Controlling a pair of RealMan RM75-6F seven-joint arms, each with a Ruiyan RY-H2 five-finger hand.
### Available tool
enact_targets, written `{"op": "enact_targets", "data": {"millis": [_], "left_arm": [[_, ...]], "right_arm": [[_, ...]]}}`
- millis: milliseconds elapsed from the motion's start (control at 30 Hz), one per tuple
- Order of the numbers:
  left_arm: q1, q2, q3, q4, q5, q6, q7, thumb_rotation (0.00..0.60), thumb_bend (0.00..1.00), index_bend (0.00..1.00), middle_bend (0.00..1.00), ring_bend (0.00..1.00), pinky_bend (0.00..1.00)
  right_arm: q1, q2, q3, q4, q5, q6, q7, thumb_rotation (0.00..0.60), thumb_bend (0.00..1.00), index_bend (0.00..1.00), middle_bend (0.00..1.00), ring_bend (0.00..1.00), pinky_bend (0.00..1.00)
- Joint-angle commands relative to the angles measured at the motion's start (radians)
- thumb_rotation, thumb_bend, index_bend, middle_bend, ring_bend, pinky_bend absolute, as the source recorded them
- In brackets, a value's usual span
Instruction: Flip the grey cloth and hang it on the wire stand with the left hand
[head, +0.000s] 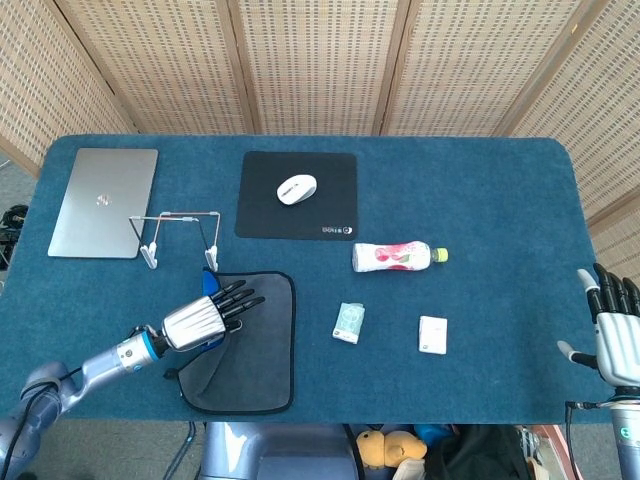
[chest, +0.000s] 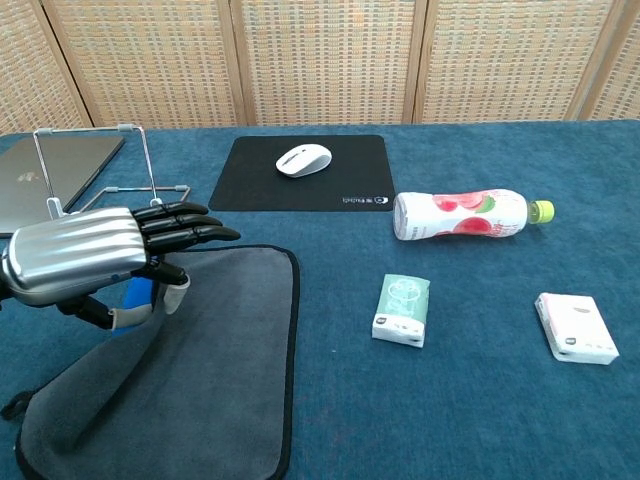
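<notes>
The grey cloth (head: 245, 345) is being held at the near-left part of the blue felt table (head: 480, 200), its near hem lying close to the table's front edge. Its left margin is being lifted and drawn rightward by the left hand (head: 205, 316), so the soft, dark-bordered fabric is being bunched into a fold on that side. The right portion is lying flat, long axis running front to back. In the chest view the left hand (chest: 95, 260) is seen with fingers extended toward the right while cloth is being pinched underneath against the thumb.

The wire stand (head: 180, 238) is standing just behind the cloth, thin metal with white feet, apart from it. A closed silver laptop (head: 103, 202) is lying behind and left of the stand.

Open felt is being left between the cloth and a small green packet (head: 348, 322), a white packet (head: 433, 334) and a plastic bottle (head: 398, 256) lying on its side. A white mouse (head: 296, 189) is resting on a black mat (head: 297, 196).

The right hand (head: 615, 330) is being held off the table's right edge, fingers spread, nothing in it.
</notes>
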Motion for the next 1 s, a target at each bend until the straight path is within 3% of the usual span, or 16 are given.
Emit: {"op": "enact_targets", "data": {"millis": [33,1000], "left_arm": [[-0.02,-0.017,-0.012,-0.013,-0.005,-0.018,0.003,0.6,0.46,0.67,0.0,0.0,0.0],[-0.094,-0.155,-0.055,0.006,-0.046,-0.117,-0.022,0.6,0.45,0.66,0.0,0.0,0.0]], "right_arm": [[0.0,0.0,-0.001,0.0,0.0,-0.002,0.0,0.6,0.0,0.0,0.0,0.0,0.0],[0.001,0.002,0.001,0.006,0.013,-0.011,0.006,0.6,0.0,0.0,0.0,0.0,0.0]]}}
